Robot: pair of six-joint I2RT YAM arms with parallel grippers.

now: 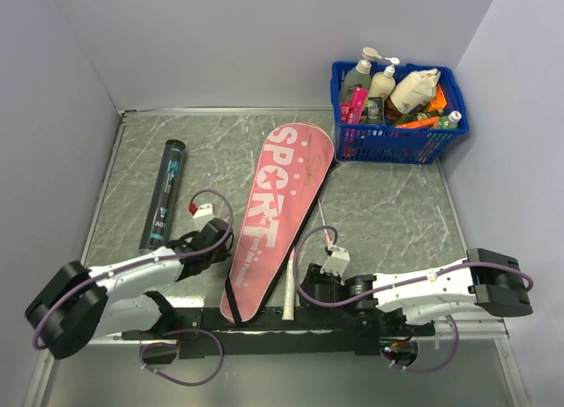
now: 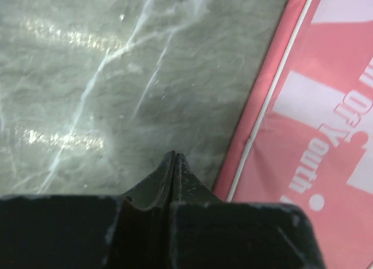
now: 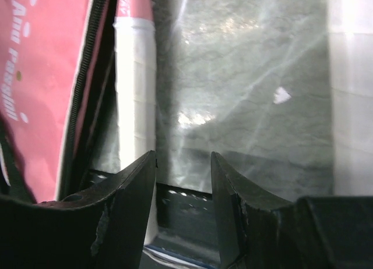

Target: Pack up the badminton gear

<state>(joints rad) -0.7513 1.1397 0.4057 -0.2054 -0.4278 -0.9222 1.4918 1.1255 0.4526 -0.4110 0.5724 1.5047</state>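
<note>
The left end effector is closed on nothing above the table; the pink racket cover lies just to its right. The right end effector has its fingers parted and empty, with a white racket handle just left of it and the cover beyond that.

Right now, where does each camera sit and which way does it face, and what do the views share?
Top external: above and behind the bases, looking down at the table with racket cover, black tube, blue basket; both arms show.
Left wrist: on the left arm, facing down past its shut left pincer at table beside the cover's edge.
Right wrist: on the right arm, looking past its open right pincer at a white racket handle beside the cover.
Shared: all three show the cover.
</note>
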